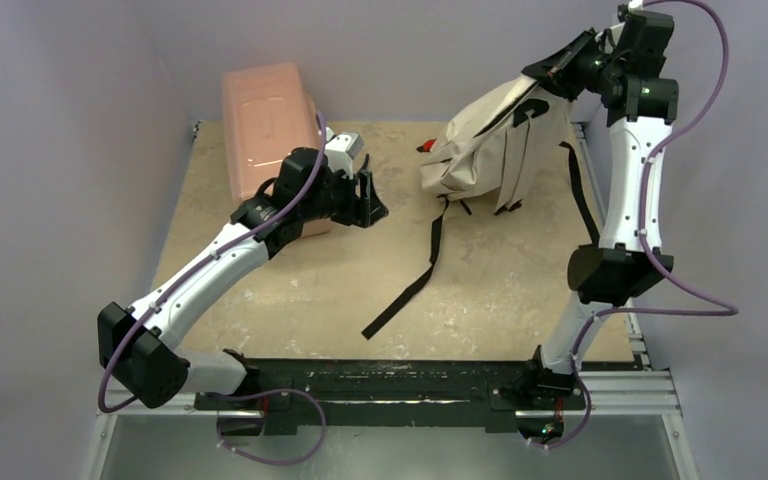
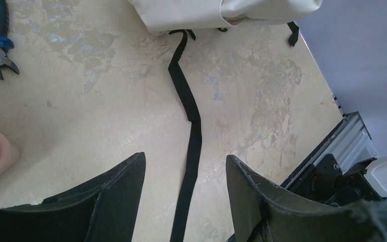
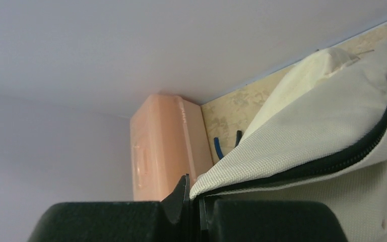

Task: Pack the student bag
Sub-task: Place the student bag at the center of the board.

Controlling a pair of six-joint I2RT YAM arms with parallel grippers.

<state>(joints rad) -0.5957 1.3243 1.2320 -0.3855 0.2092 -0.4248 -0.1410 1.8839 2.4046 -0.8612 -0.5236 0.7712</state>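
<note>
From above: right claw (image 1: 550,68) clenched on the cream-beige soft fabric backpack (image 1: 485,140), held up at far right of the worktop (image 1: 290,290); left claw (image 1: 368,200) released, mid-worktop beside rigid pink plastic box (image 1: 265,120). Left wrist: long black webbing strap (image 2: 195,136) flat below parted jaws. Right wrist: zippered fabric edge pinched.

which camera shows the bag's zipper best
The right wrist view: the zipper runs close up along the bag opening. The top view shows only a thin dark line; the left wrist view shows just the bag's bottom edge.
</note>
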